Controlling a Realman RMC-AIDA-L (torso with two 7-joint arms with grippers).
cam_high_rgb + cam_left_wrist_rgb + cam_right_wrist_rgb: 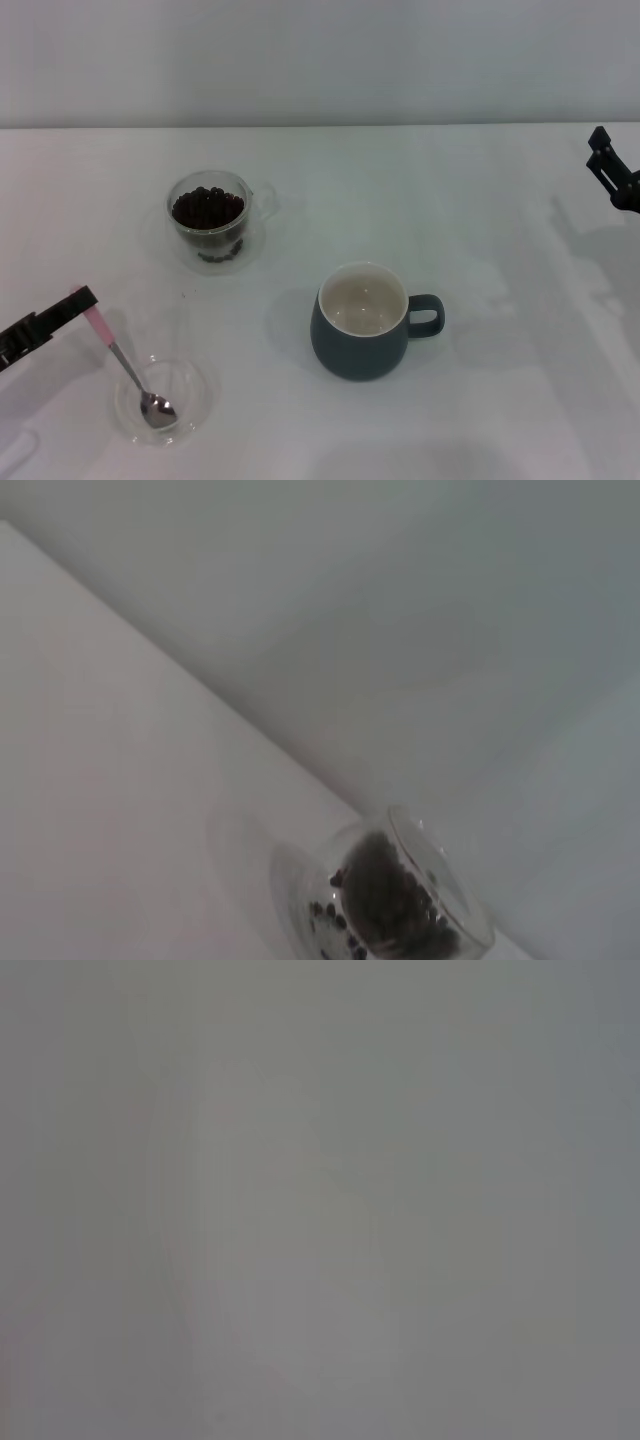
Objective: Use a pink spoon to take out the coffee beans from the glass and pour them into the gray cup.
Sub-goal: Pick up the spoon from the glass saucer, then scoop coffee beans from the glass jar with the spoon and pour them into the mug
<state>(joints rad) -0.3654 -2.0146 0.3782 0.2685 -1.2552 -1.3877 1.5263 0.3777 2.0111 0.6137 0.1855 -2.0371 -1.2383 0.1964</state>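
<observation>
Spreading across the whole head view, the white worktop [480, 400] carries everything, and a pale wall rises behind its far edge.

Largest of the objects, the gray cup [362, 322] stands upright near the middle, a little toward the near edge, its cream inside bare and its loop handle turned to the robot's right.

Next in size, the glass [209, 220] stands upright farther back and toward the left edge, well apart from the cup. It holds a dark heap of coffee beans [208, 208]; the left wrist view shows the same glass and beans from the side.

Close to the near-left corner lies a shallow clear dish [192, 385]. The pink spoon [124, 365] leans into it, silver bowl resting on the dish floor, pink handle slanting up and out toward the left edge.

At that handle's upper end sits the left gripper [78, 299], its dark fingers closed on the tip of the pink handle. The spoon is well apart from the glass and from the cup, with no beans in its bowl.

By the right edge, toward the far side, hangs the right gripper [612, 172], parked above the worktop; whether its fingers are parted I cannot tell.
</observation>
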